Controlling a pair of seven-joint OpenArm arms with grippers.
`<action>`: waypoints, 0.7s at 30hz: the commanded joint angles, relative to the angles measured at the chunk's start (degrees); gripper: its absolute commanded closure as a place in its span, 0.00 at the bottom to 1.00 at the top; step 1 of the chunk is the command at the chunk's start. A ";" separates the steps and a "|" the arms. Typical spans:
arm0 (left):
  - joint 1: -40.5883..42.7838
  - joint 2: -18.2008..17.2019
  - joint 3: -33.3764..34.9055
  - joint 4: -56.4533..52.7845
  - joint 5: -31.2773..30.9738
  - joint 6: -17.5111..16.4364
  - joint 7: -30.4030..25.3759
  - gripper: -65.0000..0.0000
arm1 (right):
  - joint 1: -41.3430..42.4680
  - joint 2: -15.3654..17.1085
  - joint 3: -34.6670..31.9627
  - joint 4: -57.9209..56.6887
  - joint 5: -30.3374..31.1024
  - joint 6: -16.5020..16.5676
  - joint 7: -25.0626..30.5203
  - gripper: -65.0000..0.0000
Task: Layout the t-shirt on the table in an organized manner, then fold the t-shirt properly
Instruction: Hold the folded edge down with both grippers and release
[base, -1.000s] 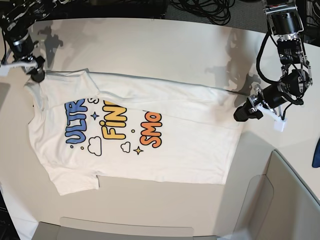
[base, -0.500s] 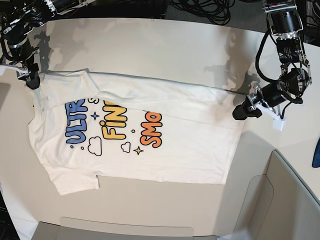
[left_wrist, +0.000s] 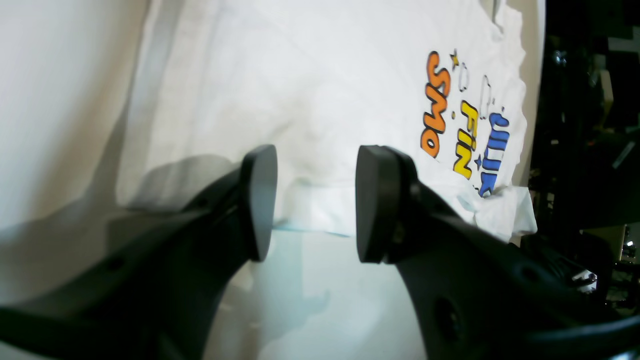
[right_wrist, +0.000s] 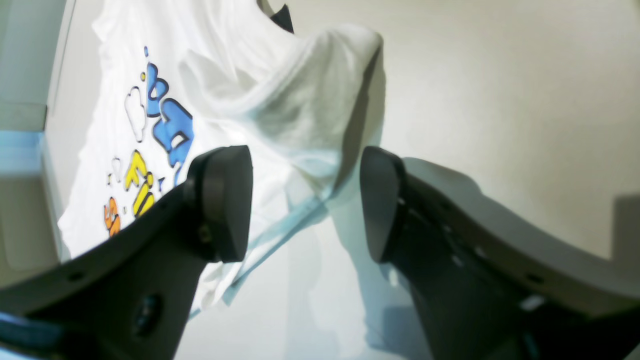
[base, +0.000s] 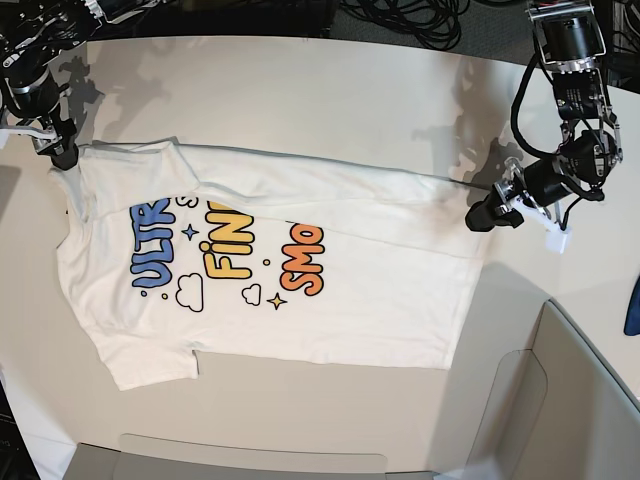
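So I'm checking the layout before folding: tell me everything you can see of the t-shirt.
The t-shirt is white, soft cotton-looking, short-sleeved, print up: blue, yellow and orange lettering with clouds and stars. It lies sideways on the table, its far long edge folded over the print, one sleeve corner bunched. The left gripper and right gripper, both open, sit at opposite ends; neither holds it.

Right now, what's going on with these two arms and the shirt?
A two-armed robot is working on a white printed t-shirt that lies on the table, its upper edge folded over the print. The left gripper is at the shirt's hem end and the right gripper at the sleeve corner. Both are open, holding nothing.
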 joint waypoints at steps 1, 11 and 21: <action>-0.87 -1.16 -0.35 0.69 -1.24 -0.34 -0.70 0.63 | 0.08 1.66 -0.11 0.98 2.29 1.71 0.88 0.47; -0.87 -0.98 -0.17 0.69 -1.15 -0.34 -0.79 0.63 | -0.45 2.62 -0.11 0.89 3.00 2.77 0.88 0.47; -0.87 -0.98 -0.17 0.69 -1.15 -0.34 -0.79 0.63 | -0.10 4.21 -0.20 -7.55 2.91 9.01 -0.62 0.34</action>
